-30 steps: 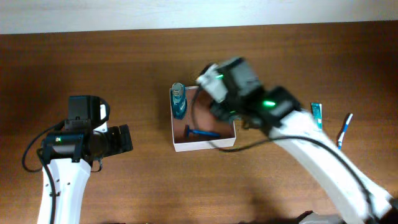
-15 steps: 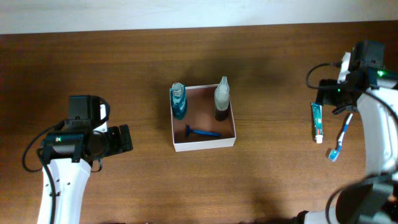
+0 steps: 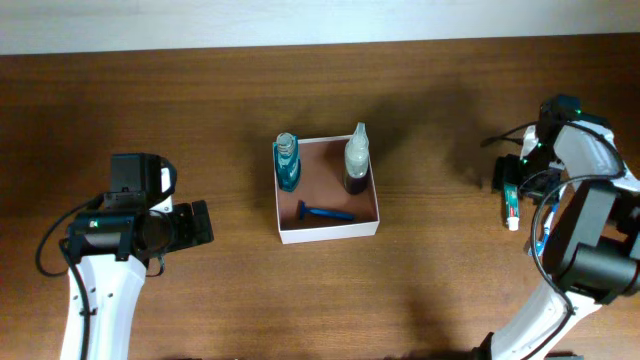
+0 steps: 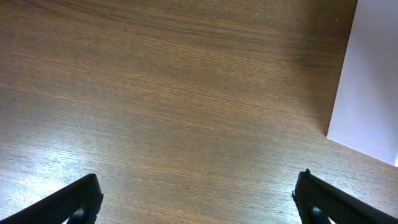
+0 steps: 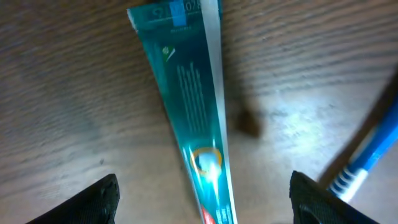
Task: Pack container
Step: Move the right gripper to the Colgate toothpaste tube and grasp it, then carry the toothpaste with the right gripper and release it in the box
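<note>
Teal toothpaste tube (image 5: 193,118) is lying between the spread fingers of our right gripper (image 5: 205,205), since we are probably lining up to grab it. The container (image 3: 328,233) is sitting well to that gripper's left, and our left gripper (image 4: 199,199) is waiting with fingers apart near its white wall.

The surface (image 3: 200,120) is mid-brown wood with fine, straight grain. The container (image 3: 328,232) has white walls and a reddish-brown inside. In it stand a teal-blue bottle (image 3: 288,172) and a pale grey bottle (image 3: 356,158) that is dark at its base, with a bright blue razor (image 3: 326,213) beside them. The toothpaste tube (image 5: 193,118) is glossy teal with small white print, a blue patch at its crimped end and a touch of red. The toothbrush (image 5: 364,163) is blue and white. The left tool (image 4: 198,193) has black fingers (image 4: 74,202).
</note>
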Controlling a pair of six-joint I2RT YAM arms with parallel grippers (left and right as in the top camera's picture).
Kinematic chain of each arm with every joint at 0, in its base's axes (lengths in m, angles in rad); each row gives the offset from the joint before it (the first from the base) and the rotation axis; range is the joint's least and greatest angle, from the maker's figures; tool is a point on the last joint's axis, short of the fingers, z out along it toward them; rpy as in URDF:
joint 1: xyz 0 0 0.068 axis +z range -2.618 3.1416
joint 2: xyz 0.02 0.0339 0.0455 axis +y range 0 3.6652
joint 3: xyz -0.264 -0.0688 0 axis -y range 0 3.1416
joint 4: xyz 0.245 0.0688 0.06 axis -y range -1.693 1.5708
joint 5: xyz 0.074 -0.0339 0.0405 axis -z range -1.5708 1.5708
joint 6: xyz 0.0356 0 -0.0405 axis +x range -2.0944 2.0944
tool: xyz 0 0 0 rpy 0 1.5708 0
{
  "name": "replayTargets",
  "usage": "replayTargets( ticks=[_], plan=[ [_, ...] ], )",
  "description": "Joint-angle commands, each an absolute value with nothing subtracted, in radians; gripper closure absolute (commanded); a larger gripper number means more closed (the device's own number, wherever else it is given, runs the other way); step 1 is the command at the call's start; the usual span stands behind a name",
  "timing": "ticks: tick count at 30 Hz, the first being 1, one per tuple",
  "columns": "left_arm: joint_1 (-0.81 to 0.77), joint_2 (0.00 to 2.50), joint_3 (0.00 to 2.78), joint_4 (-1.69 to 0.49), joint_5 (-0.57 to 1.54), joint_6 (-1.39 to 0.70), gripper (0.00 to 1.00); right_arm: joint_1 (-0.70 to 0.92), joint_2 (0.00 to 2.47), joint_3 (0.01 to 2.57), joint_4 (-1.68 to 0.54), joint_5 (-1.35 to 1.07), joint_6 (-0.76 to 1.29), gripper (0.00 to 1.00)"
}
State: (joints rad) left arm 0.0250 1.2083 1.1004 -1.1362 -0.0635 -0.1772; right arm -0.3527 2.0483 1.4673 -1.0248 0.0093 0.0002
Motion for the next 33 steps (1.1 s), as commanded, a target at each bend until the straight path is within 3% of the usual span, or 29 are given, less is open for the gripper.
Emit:
replayTargets(
  ticks=[1, 9, 10, 13, 16, 17, 20, 23, 33],
  plan=[
    [0.029, 1.212, 1.097, -1.137, -0.074, -0.186, 0.01, -0.354, 2.098, 1.457, -1.015, -0.020, -0.010, 0.20],
    [0.029, 1.212, 1.097, -1.137, -0.074, -0.187, 0.00, -0.354, 2.145, 1.456, -1.014, -0.042, -0.014, 0.21],
    [0.029, 1.212, 1.097, -1.137, -0.074, -0.187, 0.01, -0.354, 2.144, 1.456, -1.016, -0.042, -0.014, 0.28],
    [0.029, 1.212, 1.097, -1.137, -0.074, -0.187, 0.01, -0.354, 2.144, 1.456, -1.021, -0.042, -0.014, 0.61],
    [0.029, 1.212, 1.097, -1.137, -0.074, -0.187, 0.01, -0.354, 2.144, 1.456, -1.026, -0.042, -0.014, 0.81],
    [0.029, 1.212, 1.097, -1.137, -0.074, -0.186, 0.00, -0.354, 2.144, 1.456, -1.026, -0.042, -0.014, 0.83],
    [0.029, 1.212, 1.097, -1.137, -0.074, -0.186, 0.01, -0.354, 2.144, 1.456, -1.027, -0.042, -0.014, 0.87],
    [0.029, 1.212, 1.097, -1.137, -0.074, -0.186, 0.01, -0.354, 2.144, 1.456, -1.030, -0.042, -0.014, 0.96],
    [0.029, 1.212, 1.097, -1.137, -0.074, -0.186, 0.01, -0.327, 2.020, 1.504, -1.076, -0.175, -0.015, 0.96]
  ],
)
